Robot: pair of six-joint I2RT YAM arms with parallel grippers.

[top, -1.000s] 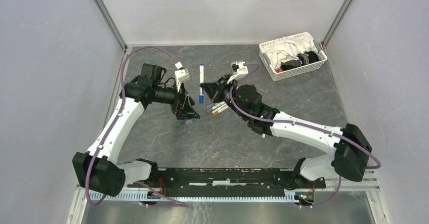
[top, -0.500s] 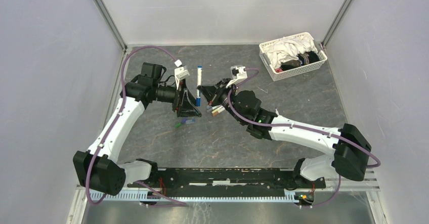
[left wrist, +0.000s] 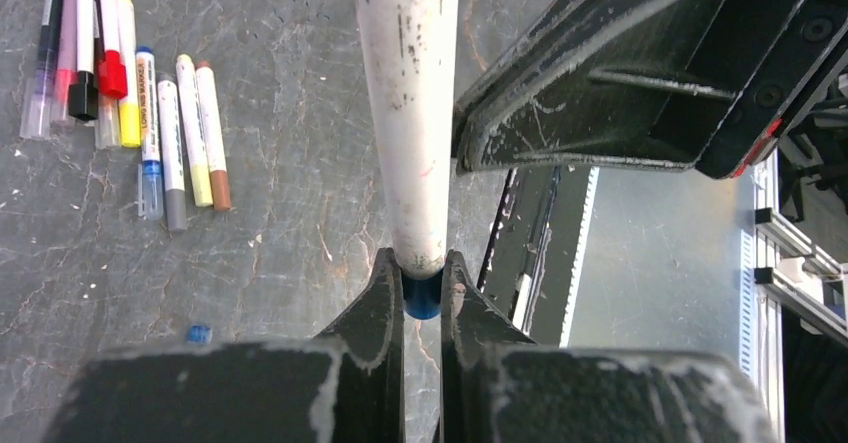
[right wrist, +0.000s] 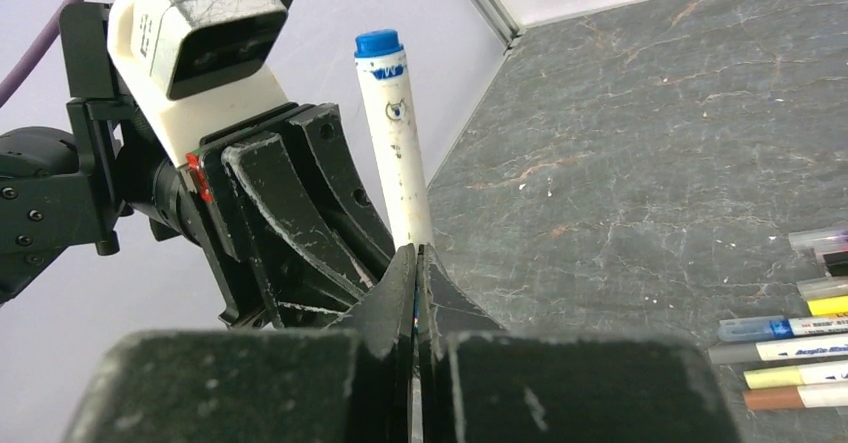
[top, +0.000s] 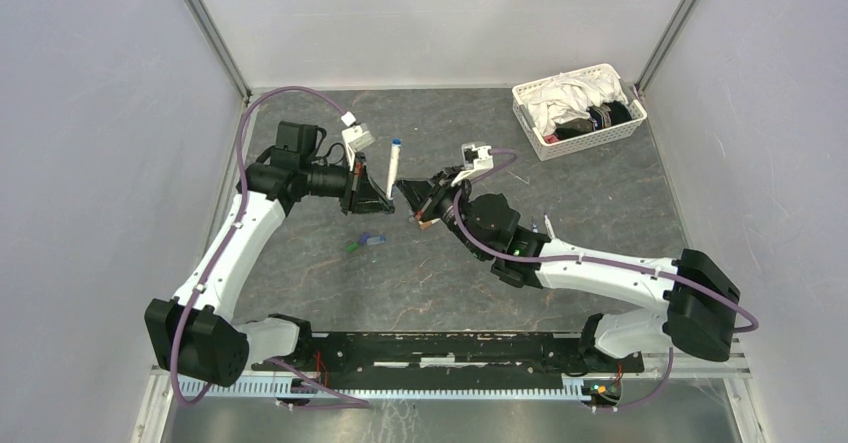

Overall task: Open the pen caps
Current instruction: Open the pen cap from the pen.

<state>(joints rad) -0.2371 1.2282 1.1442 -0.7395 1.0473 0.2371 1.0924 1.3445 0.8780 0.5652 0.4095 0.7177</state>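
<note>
A pen [top: 394, 166] with a white barrel is held tilted up off the table between both grippers. My left gripper [left wrist: 422, 263] is shut on the blue pen cap [left wrist: 422, 301] at the pen's lower end. My right gripper [right wrist: 415, 253] is shut on the same pen [right wrist: 395, 153] close by, a sliver of blue showing between its jaws. The pen's upper end [right wrist: 378, 43] is blue too. In the top view the left gripper [top: 388, 196] and right gripper [top: 412, 195] almost touch. Several more pens [left wrist: 130, 93] lie in a row on the table.
Loose caps, one blue [top: 375, 240] and one green [top: 353, 247], lie on the table near the left gripper. A white lattice basket [top: 592, 142] with cloths stands at the back right. The enclosure walls stand close on the left, the right and at the back.
The left gripper was open and has shut on the pen's blue cap. The right gripper has tipped the pen up and to the left, and both grippers have drawn closer together.
</note>
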